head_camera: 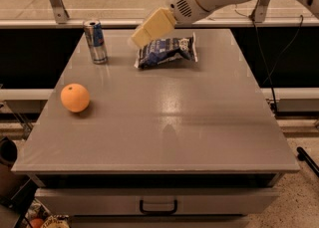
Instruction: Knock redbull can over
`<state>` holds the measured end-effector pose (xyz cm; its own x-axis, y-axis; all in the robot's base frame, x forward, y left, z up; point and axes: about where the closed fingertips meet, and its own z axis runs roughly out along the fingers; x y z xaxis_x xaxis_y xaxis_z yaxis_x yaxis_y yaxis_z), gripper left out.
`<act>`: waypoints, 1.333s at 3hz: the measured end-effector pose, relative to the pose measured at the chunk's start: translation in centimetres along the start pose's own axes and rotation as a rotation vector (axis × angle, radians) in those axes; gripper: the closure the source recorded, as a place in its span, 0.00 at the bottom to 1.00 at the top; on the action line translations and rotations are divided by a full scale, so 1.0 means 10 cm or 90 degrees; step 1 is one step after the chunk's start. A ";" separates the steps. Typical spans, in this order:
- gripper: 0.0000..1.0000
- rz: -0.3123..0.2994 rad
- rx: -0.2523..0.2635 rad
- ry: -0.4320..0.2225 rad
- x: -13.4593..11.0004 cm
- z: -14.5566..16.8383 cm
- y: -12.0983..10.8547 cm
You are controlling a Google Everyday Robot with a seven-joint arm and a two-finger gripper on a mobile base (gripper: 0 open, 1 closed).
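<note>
Gripper [139, 36] is held above the far edge of the tabletop [164, 122], over the snack bag [167, 52]; whether it is apart or together cannot be told. Redbull can [95, 42] is seen upright near the far left corner, untouched. Nothing is done; contact and tipping are left.

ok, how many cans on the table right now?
1. The can stands upright near the table's far left corner, left of the snack bag. The gripper hovers between them, above the bag's left end, not touching the can. None seems hidden.
</note>
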<state>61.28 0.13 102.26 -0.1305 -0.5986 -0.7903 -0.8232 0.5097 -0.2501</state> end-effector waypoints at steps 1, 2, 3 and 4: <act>0.00 0.003 -0.006 -0.008 -0.07 0.11 -0.06; 0.00 0.012 -0.014 -0.040 -0.08 0.44 -0.08; 0.00 0.019 -0.009 -0.100 -0.10 0.76 -0.10; 0.00 0.026 -0.003 -0.162 -0.09 1.10 -0.11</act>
<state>68.40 6.86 97.09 -0.0211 -0.4027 -0.9151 -0.8228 0.5269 -0.2129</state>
